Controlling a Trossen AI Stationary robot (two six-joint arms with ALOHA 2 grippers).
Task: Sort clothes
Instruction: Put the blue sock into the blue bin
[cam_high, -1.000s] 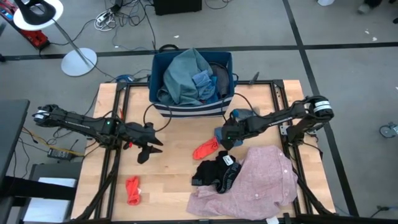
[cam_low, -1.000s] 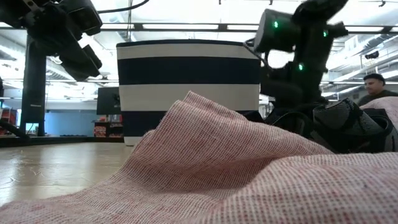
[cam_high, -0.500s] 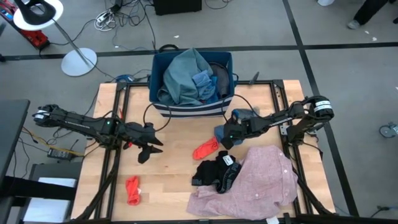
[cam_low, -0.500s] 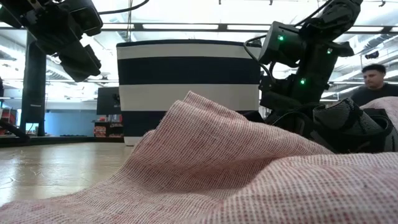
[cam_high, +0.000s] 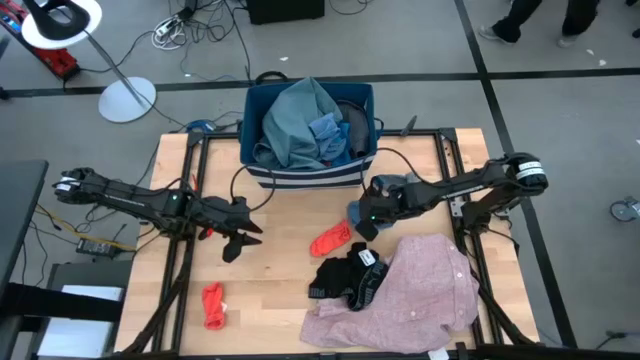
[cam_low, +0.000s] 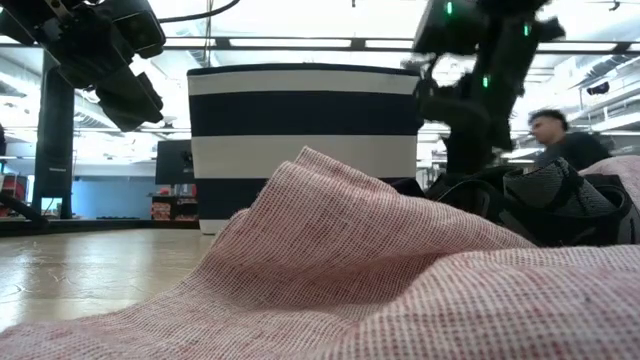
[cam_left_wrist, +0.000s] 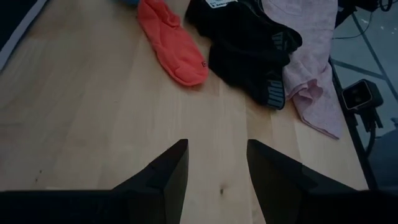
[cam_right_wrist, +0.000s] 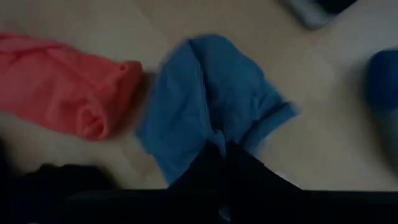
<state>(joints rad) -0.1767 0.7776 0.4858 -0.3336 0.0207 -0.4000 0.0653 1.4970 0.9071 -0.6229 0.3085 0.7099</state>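
My right gripper (cam_high: 366, 222) is shut on a small blue piece (cam_right_wrist: 208, 102) on the table in front of the striped bin (cam_high: 310, 175). A small red piece (cam_high: 331, 240) lies right beside it. A black garment (cam_high: 345, 276) rests partly on the large pink shirt (cam_high: 415, 290) at the near right. Another small red piece (cam_high: 212, 305) lies at the near left. My left gripper (cam_high: 243, 243) hovers open and empty over bare wood left of the centre; its wrist view (cam_left_wrist: 214, 168) looks toward the red piece (cam_left_wrist: 174, 43) and the black garment (cam_left_wrist: 249, 43). My right gripper pinches a bunched fold of the blue piece (cam_right_wrist: 217, 140) between its two shut fingers, coming from above and slanting from the table's right. The cloth gathers up toward the fingers. Whether its lower part still lies on the table, I cannot tell.
The bin holds a teal-grey garment (cam_high: 295, 120) and a blue piece (cam_high: 325, 130). The pink shirt (cam_low: 330, 270) fills the foreground of the low view. A person (cam_low: 565, 145) stands beyond the table. Bare wood lies between my left gripper and the near left red piece.
My right gripper dipped down to the blue piece and then rose again, and its arm has drawn back a little toward the table's right edge. The blue piece has shifted slightly with it. My left arm has kept still.
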